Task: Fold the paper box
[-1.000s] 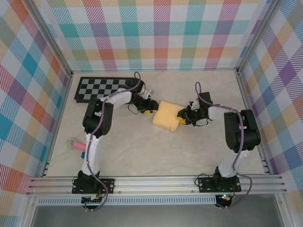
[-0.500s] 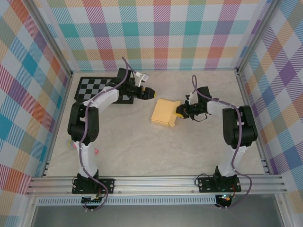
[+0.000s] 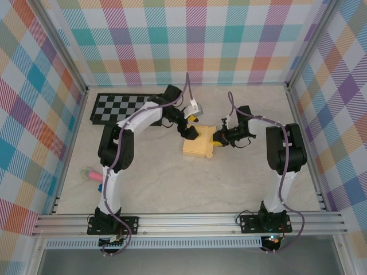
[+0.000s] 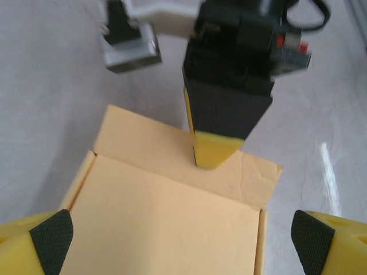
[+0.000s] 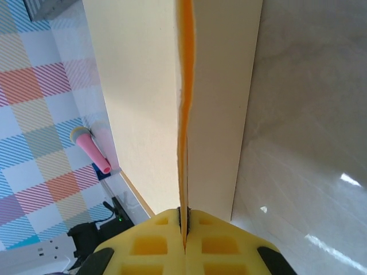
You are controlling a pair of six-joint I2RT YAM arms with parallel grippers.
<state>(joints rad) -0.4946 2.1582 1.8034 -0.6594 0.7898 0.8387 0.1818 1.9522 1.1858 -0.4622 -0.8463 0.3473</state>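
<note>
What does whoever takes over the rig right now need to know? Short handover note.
Pincers: left pincer is open and holds nothing, poised over the paper box. Right pincer is shut on the thin edge of the box's right-hand flap.
Where: the box lies mid-table between the two arms, to the right of the checkerboard.
Done: the box looks partly folded into a flat rectangle.
Left: the pinched flap is not yet tucked. It probably needs folding in and pressing shut. Any other open folds can't be told from here.
</note>
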